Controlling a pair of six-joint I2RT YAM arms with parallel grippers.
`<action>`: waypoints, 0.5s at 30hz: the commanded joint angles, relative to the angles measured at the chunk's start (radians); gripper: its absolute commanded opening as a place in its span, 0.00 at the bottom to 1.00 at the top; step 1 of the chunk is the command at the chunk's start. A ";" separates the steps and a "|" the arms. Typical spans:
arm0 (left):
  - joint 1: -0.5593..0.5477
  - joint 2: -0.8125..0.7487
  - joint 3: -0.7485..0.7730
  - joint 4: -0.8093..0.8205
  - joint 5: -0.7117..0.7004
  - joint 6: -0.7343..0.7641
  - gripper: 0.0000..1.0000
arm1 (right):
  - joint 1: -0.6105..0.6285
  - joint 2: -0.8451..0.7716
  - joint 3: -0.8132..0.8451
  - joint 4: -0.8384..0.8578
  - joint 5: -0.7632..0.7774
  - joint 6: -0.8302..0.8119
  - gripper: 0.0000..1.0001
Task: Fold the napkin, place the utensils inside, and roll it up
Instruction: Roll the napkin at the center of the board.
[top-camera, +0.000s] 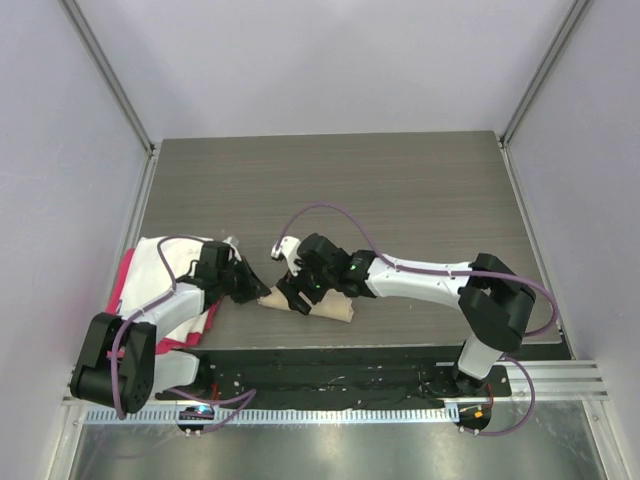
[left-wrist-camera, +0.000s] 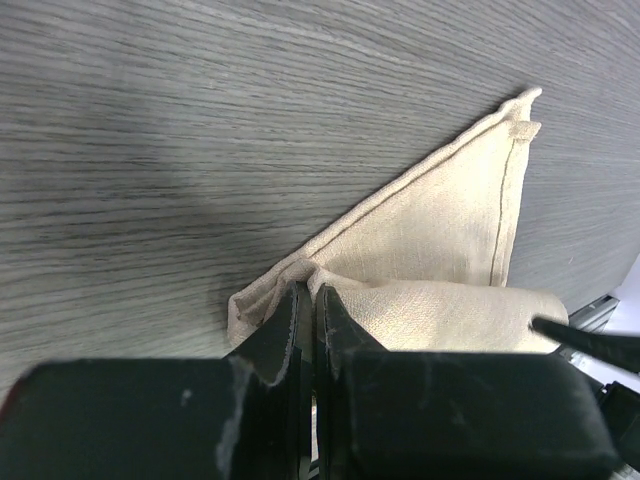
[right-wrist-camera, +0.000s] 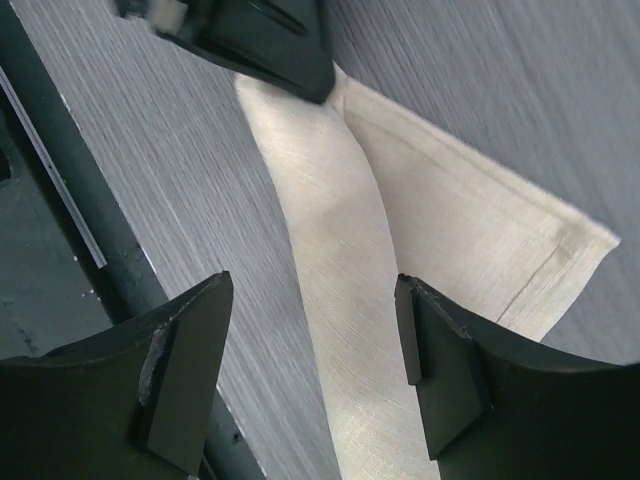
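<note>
The napkin lies on the table, partly rolled. A snug beige roll forms its side nearest the arm bases. A flat triangular flap with a stitched hem spreads from the roll's far side and tapers to one corner. In the left wrist view the flap lies smooth on the wood grain with the roll just in front of it.

The left gripper is at the napkin's left end. Its fingers are clenched together with only a thin seam between them, and their tips rest on the folded cloth where the roll begins. I cannot tell whether any cloth is caught between them. The right wrist view shows that same black tip touching the top end of the roll.

The right gripper hangs over the napkin's middle, just right of the left gripper. It is released: its jaws are spread wide, one to each side of the roll, with a clear gap on only one side and nothing grasped.

Left of the napkin, under the left arm, a white cloth lies on a pink cloth. Any print on them is too small to read.
</note>
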 joint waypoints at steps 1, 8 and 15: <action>0.001 0.047 0.021 -0.068 -0.001 0.024 0.00 | 0.059 -0.020 -0.001 0.066 0.154 -0.112 0.73; 0.001 0.059 0.040 -0.071 -0.001 0.024 0.00 | 0.078 0.061 0.035 0.042 0.107 -0.126 0.59; 0.001 0.065 0.049 -0.077 -0.003 0.028 0.00 | 0.079 0.107 0.035 0.040 0.084 -0.126 0.53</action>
